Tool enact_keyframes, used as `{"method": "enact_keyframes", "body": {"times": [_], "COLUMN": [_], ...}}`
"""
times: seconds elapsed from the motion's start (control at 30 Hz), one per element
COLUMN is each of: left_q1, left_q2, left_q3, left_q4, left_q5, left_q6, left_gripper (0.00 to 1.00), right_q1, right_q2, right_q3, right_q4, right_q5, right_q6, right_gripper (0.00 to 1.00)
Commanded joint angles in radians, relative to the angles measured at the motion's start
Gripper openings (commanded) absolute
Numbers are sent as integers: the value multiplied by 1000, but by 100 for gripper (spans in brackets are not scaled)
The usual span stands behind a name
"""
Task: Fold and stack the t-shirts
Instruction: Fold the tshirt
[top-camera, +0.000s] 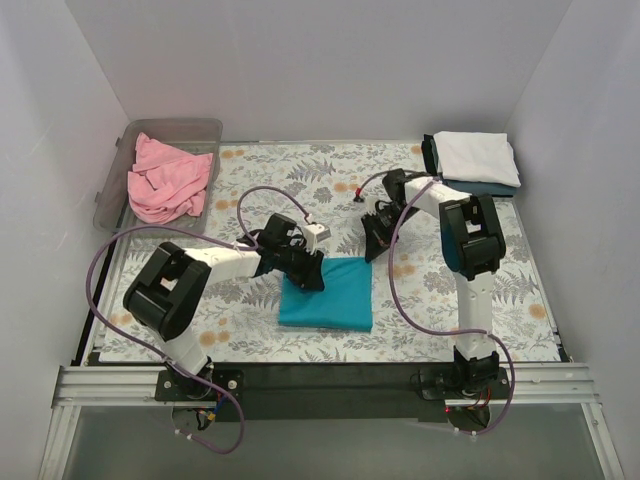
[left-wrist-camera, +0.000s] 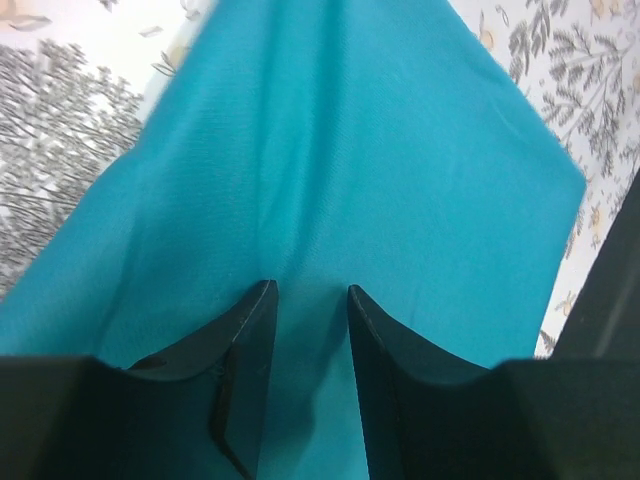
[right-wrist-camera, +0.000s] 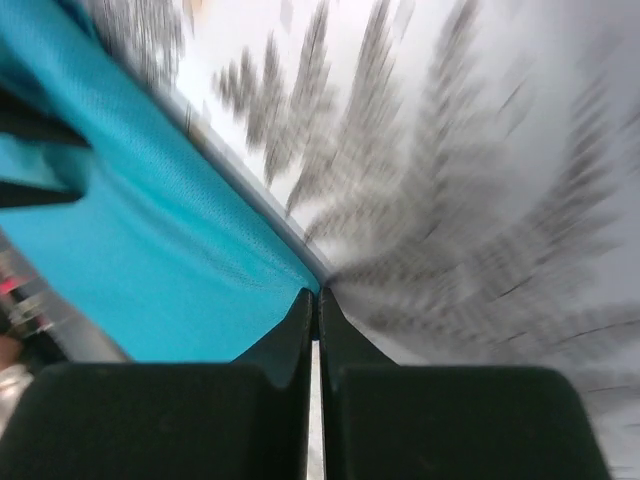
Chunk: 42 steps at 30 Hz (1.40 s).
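A teal t-shirt (top-camera: 330, 295) lies folded into a rectangle on the floral cloth at the middle of the table. My left gripper (top-camera: 308, 272) is over its middle. In the left wrist view the gripper (left-wrist-camera: 311, 290) has its jaws a little apart, opening over the teal cloth (left-wrist-camera: 350, 150). My right gripper (top-camera: 375, 245) is at the shirt's far right corner. In the blurred right wrist view it (right-wrist-camera: 317, 293) is shut, tips touching the teal edge (right-wrist-camera: 150, 250); no cloth shows between them. A pink t-shirt (top-camera: 170, 180) lies crumpled. A folded white t-shirt (top-camera: 475, 155) rests on a dark one (top-camera: 495, 188).
The pink shirt lies in a clear plastic bin (top-camera: 205, 128) at the far left corner. The white-and-dark stack sits at the far right corner by the white wall. The floral table cloth (top-camera: 450, 320) covers the table, and white walls close in three sides.
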Motion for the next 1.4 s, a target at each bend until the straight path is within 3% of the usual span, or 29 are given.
{"method": "enact_keyframes", "body": {"times": [0.0, 0.13, 0.2, 0.23, 0.27, 0.37, 0.5, 0.53, 0.67, 0.8, 0.97, 1.13, 1.23, 1.37], "left_q1": [22, 91, 140, 151, 158, 180, 191, 198, 241, 264, 284, 355, 367, 367], "left_q2": [20, 30, 7, -6, -23, -101, -160, -155, -88, 30, 223, 384, 376, 197], "left_q3": [27, 103, 140, 153, 163, 185, 168, 165, 127, 108, 197, 335, 409, 354], "left_q4": [-10, -19, -20, -20, -20, -21, -12, 6, 127, 232, 226, 168, 146, 146], "left_q5": [-65, -31, 48, 69, 90, 153, 220, 239, 357, 388, 344, 342, 408, 481], "left_q6": [-30, -21, -5, -4, 5, -6, -121, -156, -377, -507, -503, -434, -394, -406], "left_gripper": [34, 37, 40, 41, 42, 44, 45, 45, 45, 45, 44, 43, 43, 47], "right_q1": [-8, -10, -11, -14, -17, -26, -28, -28, -19, 22, 20, -5, -25, -30], "right_q2": [60, 54, -4, -24, -46, -119, -194, -201, -208, -175, -84, 37, 39, -93], "right_q3": [175, 256, 240, 238, 240, 261, 258, 225, 79, -15, -73, 55, 138, 88], "right_q4": [89, 75, 78, 77, 78, 78, 81, 89, 175, 238, 339, 384, 377, 374], "right_q5": [137, 126, 126, 126, 120, 105, -36, -138, -396, -457, -387, -270, -283, -326], "right_q6": [-23, -13, -17, -17, -17, -10, 41, 59, 174, 214, 242, 231, 254, 291], "right_gripper": [1, 1, 24, 24, 39, 65, 84, 91, 95, 97, 98, 98, 98, 98]}}
